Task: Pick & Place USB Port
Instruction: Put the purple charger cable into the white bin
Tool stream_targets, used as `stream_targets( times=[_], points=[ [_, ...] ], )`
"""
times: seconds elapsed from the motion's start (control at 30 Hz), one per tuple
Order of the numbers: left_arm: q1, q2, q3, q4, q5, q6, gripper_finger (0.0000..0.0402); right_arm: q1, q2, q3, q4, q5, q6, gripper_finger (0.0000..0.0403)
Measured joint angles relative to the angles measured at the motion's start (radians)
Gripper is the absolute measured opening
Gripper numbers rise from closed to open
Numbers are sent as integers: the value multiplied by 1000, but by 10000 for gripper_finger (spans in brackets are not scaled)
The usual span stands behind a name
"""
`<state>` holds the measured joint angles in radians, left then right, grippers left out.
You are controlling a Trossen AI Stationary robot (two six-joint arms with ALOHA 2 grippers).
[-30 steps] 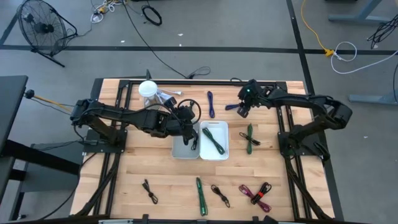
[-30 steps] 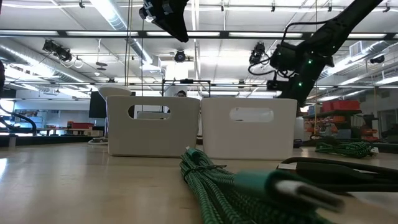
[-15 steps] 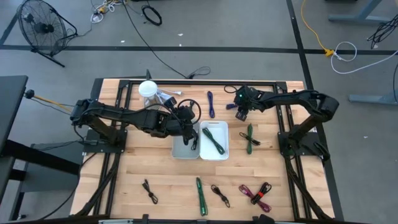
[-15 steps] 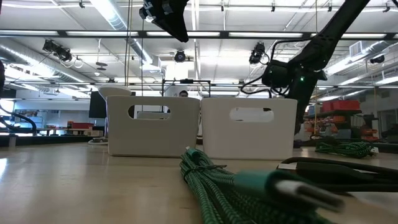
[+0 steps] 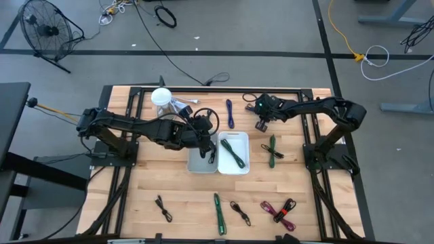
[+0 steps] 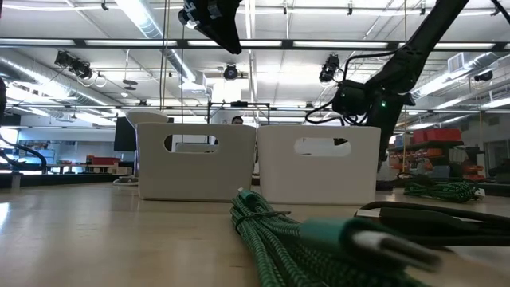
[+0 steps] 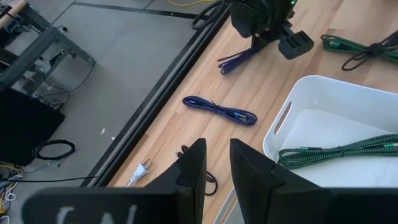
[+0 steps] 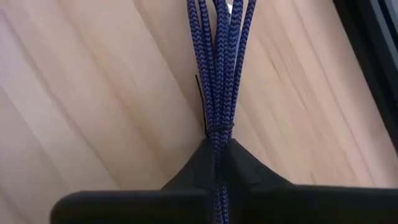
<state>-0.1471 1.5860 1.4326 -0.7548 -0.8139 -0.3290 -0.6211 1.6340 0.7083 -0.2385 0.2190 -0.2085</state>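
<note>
White right bin point(image 5: 234, 153) with green cable point(image 5: 232, 152); left bin point(image 5: 201, 161) contents unclear; right gripper point(image 5: 260, 125) jaws pinching blue cable point(image 8: 214, 74).

My two arms are dark, nearly black, built of slim tubes joined by chunky rounded joints. Each rises from a black frame base. My right hand point(image 5: 260, 123) carries a small green light at its wrist. My left hand point(image 7: 216, 167) ends in two flat, matte black fingers point(image 7: 191, 169) with squared tips.
</note>
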Motion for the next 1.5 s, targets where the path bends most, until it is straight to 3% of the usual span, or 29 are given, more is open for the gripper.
stream_targets(
  times=[0.23,0.57,0.8,1.07,1.5],
  points=[
    [0,0,0,13,35,-5,76,25,-132,49,-109,-84,44,4],
    [0,0,0,76,42,8,76,111,-499,96,-185,-200,173,4],
    [0,0,0,77,42,11,76,271,-684,96,-177,-295,338,4],
    [0,0,0,77,42,11,76,529,-700,90,-84,-266,506,4],
    [0,0,0,73,41,11,76,833,-635,-80,307,18,738,4]
  ],
)
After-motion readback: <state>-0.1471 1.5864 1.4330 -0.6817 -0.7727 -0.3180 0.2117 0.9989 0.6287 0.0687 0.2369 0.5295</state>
